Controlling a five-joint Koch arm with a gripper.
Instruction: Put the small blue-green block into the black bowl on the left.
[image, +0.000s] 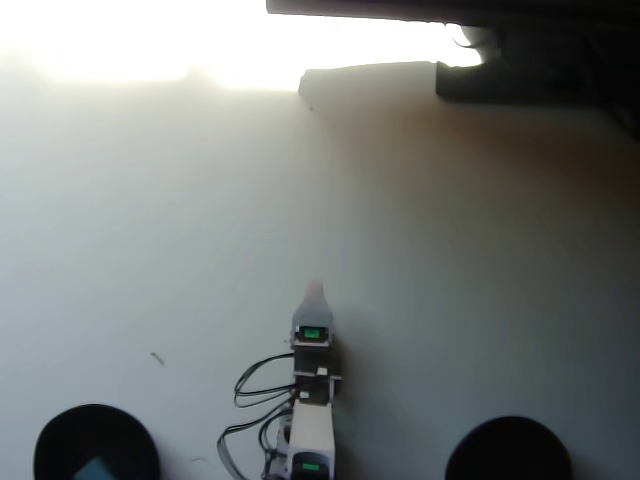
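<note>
The small blue-green block (96, 468) lies inside the black bowl (62, 432) at the bottom left of the overhead view, cut off by the lower frame edge. My white arm rises from the bottom centre, and the gripper (316, 291) points toward the top of the view, well right of that bowl. It shows only a single pale tip, so its jaws cannot be told apart. Nothing is seen held at the tip.
A second round black bowl (508, 448) sits at the bottom right. Black cables (255, 385) loop left of the arm. Dark objects (520, 70) line the top right edge, and strong glare washes out the top left of the white table.
</note>
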